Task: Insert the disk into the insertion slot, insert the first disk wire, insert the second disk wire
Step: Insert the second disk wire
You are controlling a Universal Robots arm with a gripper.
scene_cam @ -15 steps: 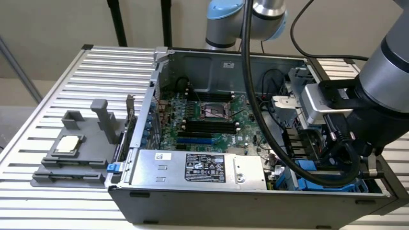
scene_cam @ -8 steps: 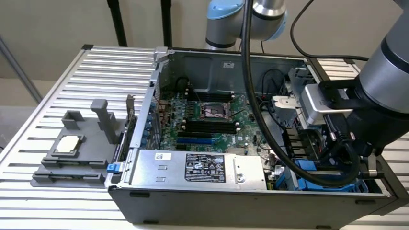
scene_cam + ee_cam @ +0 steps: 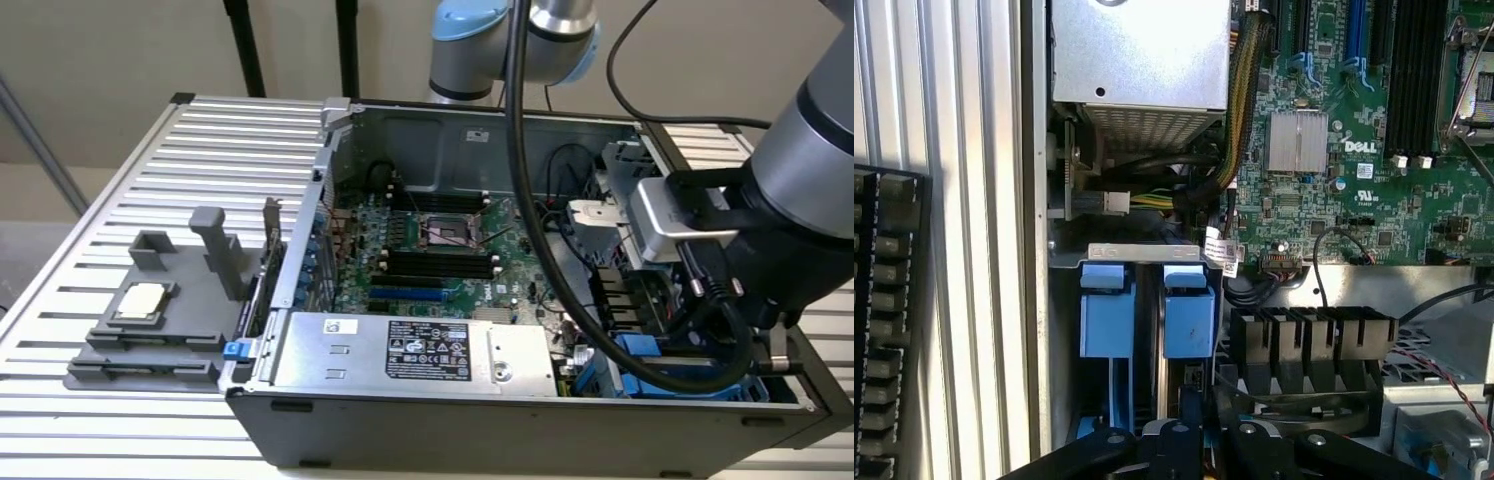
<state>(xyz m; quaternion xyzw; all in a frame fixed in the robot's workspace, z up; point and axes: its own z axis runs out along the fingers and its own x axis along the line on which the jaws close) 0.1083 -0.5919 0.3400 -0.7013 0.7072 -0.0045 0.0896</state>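
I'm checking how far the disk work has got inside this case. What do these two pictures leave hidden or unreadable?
- Exterior view: the drive bay lies behind the robot arm and its black cables, so the disk's seating cannot be judged.
- Wrist view: the tool is cut off by the picture's edge; whether it holds anything is unclear.
- Wrist view: the blue carrier brackets run out of frame.
- Exterior view: the power supply label print is too small to read.
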